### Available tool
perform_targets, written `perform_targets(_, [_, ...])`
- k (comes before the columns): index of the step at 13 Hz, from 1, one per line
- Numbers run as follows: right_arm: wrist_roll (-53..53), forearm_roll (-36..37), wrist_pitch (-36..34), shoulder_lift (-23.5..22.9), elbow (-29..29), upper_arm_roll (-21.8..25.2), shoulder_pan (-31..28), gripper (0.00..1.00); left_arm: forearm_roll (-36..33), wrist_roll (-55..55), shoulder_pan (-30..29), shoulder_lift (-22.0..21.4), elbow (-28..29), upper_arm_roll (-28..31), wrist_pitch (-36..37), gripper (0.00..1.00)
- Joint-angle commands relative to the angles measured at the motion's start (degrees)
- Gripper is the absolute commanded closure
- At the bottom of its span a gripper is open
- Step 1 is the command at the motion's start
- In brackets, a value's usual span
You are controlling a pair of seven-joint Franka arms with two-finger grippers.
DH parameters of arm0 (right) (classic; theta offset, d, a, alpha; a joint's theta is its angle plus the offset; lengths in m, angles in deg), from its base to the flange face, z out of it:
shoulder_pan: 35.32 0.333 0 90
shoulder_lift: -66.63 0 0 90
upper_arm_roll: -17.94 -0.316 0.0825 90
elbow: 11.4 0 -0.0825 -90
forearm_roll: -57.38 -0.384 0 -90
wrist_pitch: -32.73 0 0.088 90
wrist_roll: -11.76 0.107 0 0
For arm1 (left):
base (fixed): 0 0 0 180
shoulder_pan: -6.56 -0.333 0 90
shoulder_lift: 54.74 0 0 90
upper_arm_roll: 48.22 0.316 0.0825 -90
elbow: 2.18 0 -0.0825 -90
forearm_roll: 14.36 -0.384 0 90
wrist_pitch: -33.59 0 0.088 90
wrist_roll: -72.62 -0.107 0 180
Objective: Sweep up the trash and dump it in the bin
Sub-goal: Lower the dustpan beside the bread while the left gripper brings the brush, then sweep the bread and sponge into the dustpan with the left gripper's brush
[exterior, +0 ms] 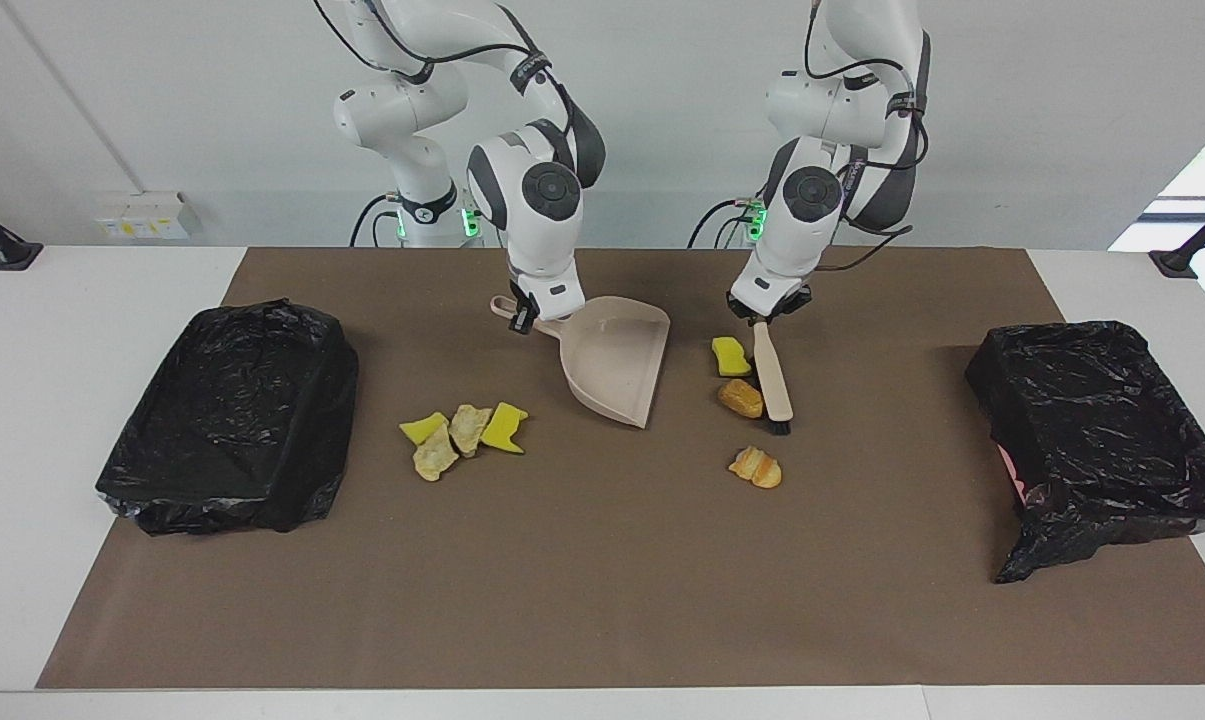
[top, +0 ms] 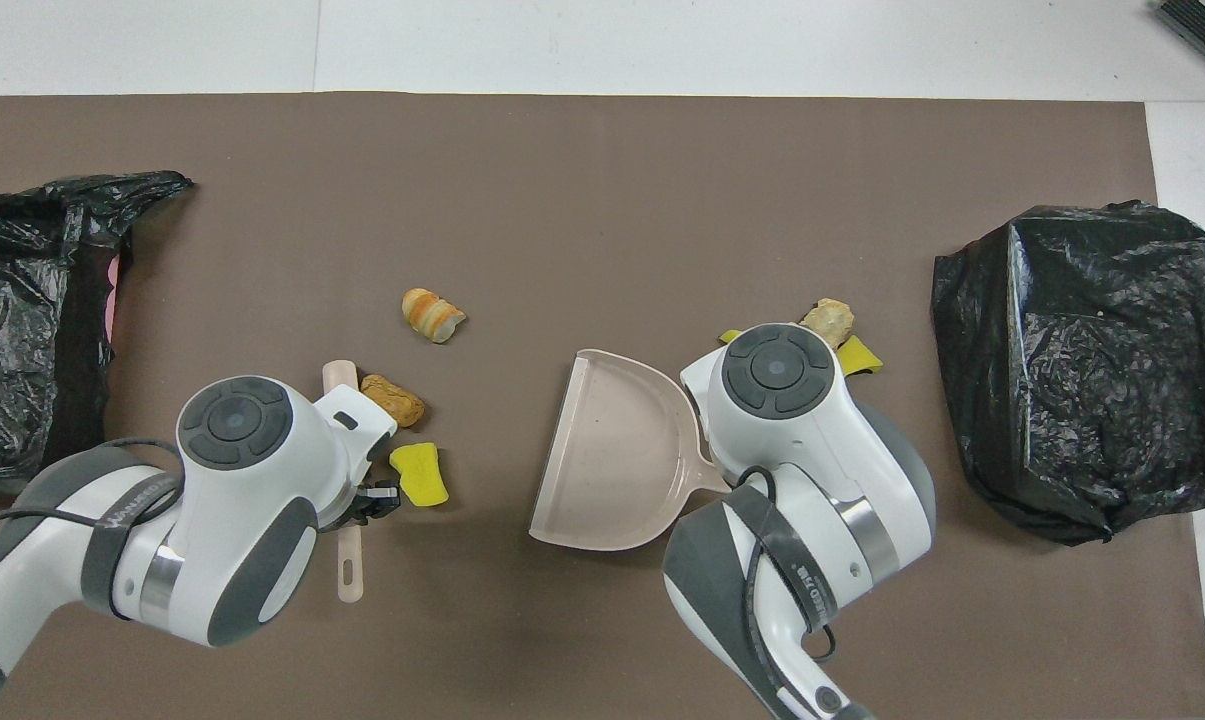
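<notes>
Nearest the robots, the right gripper [exterior: 525,318] is clamped on the handle of the beige dustpan [exterior: 617,372], whose pan is tilted with its open lip facing the left arm's end of the table. Toward that end, the left gripper [exterior: 762,312] is pinched tight on the handle of the beige brush [exterior: 772,378], which points away from the robots, bristles down at its tip. A yellow sponge piece [exterior: 730,356] and a golden-brown bread lump [exterior: 741,398] lie against the brush on its dustpan side; neither has reached the pan. Farther out, a striped bread piece [exterior: 755,467] lies alone, and a cluster of four scraps [exterior: 464,430], two yellow and two pale, lies between the dustpan and the bag-lined bin [exterior: 232,415] at the right arm's end. A second bag-lined bin [exterior: 1102,430] sits at the left arm's end. The pan looks empty, and no scrap shows in either bin, so the sweep seems barely begun: all seven pieces remain to be gathered and dumped.
</notes>
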Motion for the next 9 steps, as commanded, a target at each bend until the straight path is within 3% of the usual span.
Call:
perform_targets(1, [1.7,0.8,2.6,0.9,2.4,-0.1,0.1,1.00,0.9,-0.8,0.0,0.7,-3.2,1.3,4.7,1.00])
perform_targets(3, [3.6,0.8,5.2,0.6,4.0,-0.1,1.1,1.00,0.6,3.3,-0.4,-0.5,-2.7,1.3,7.7,1.00])
perform_targets(7, [3.9,0.8,5.2,0.6,4.1,-0.1,1.2,1.00,0.6,8.7,0.5,-3.9,3.0,1.0,3.7,1.00])
perform_targets(9, [4.0,0.8,5.2,0.6,4.1,-0.1,1.2,1.00,0.7,9.5,2.9,-3.5,4.2,0.9,0.4,1.00])
